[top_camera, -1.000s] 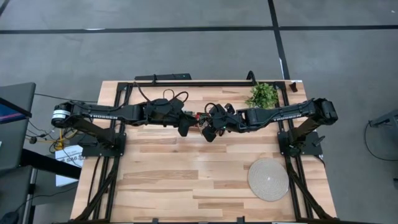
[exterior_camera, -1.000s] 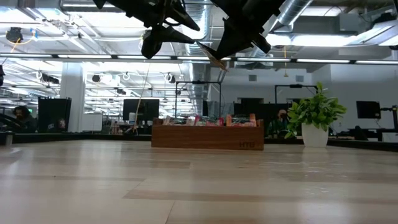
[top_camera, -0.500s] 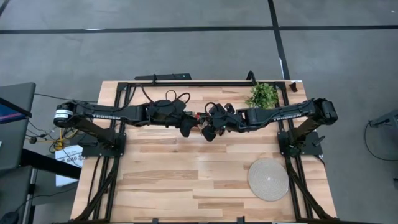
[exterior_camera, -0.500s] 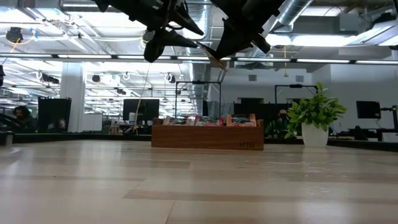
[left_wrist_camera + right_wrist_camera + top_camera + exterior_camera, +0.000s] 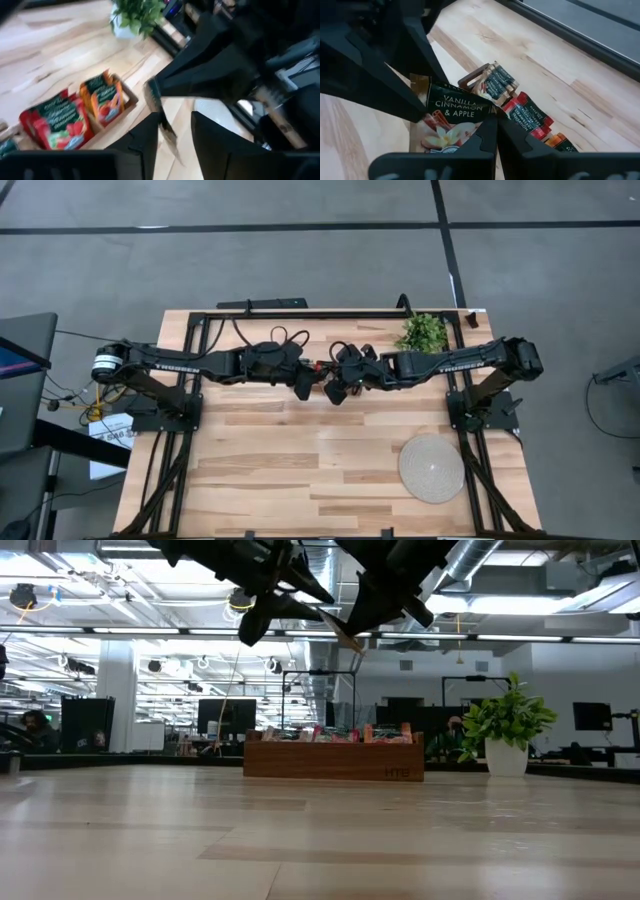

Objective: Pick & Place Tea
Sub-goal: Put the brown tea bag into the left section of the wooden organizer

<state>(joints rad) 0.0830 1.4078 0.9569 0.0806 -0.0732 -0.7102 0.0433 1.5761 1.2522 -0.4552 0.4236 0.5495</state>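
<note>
High over the counter (image 5: 300,450), above the wooden box (image 5: 334,759) of tea sachets (image 5: 52,125), the right gripper (image 5: 495,131) is clenched on the side edge of a single sachet (image 5: 451,120), labelled vanilla, cinnamon and apple. The left gripper (image 5: 171,131) faces it from the opposite side with its jaws parted to either side of the sachet's free edge, one finger (image 5: 145,142) on each face, not visibly pinching yet. The coming move looks like a hand-over: the sachet stands edge-on between the left jaws, which need only close across its flat faces.
</note>
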